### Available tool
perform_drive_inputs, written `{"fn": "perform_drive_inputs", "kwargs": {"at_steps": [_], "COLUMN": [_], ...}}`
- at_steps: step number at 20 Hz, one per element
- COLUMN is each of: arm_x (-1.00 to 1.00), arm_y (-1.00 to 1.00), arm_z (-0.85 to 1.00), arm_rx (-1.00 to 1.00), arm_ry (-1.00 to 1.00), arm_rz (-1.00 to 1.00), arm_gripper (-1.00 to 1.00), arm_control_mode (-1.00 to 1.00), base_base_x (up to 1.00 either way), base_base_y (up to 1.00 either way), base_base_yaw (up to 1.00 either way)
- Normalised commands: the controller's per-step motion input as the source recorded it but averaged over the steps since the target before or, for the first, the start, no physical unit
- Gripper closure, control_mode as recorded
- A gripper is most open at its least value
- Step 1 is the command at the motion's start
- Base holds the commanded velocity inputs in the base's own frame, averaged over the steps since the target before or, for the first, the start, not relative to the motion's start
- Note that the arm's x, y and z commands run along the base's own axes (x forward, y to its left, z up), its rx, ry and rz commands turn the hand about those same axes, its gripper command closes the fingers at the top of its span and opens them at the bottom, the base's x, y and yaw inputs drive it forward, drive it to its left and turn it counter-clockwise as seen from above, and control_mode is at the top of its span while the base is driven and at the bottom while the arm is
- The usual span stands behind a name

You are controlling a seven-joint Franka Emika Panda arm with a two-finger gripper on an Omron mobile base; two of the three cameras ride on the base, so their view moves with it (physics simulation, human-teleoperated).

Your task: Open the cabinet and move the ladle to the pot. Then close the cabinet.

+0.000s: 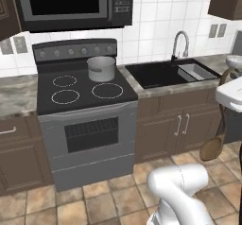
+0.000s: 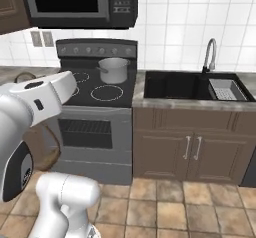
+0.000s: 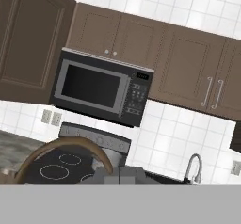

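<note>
brown ladle (image 1: 215, 139) hangs from the gripper (image 3: 114, 172), its bowl low beside the lower cupboards and its curved handle arching across just in front of the fingertips, which are pressed together on it. ahead of the gripper and below it, the grey pot (image 1: 101, 68) sits on the back of the stove (image 1: 85, 89). above that, the microwave (image 3: 101, 87), with the cabinet (image 3: 193, 72) to its right, doors shut.
</note>
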Motion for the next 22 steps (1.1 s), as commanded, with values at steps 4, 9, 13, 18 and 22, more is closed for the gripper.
{"fn": "perform_drive_inputs", "kwargs": {"at_steps": [4,9,13,18,22], "arm_x": [0.0,0.0,0.0,0.0,0.0], "arm_y": [0.0,0.0,0.0,0.0,0.0], "arm_z": [0.0,0.0,0.0,0.0,0.0], "arm_rx": [0.0,0.0,0.0,0.0,0.0], "arm_ry": [0.0,0.0,0.0,0.0,0.0], "arm_rz": [0.0,0.0,0.0,0.0,0.0], "arm_gripper": [1.0,1.0,1.0,1.0,1.0], "arm_control_mode": [1.0,1.0,1.0,1.0,1.0], "base_base_x": [0.65,0.75,0.76,0.76,0.7], "base_base_y": [0.0,0.0,0.0,-0.01,-0.02], "base_base_yaw": [-0.03,-0.01,0.0,0.0,0.0]}}
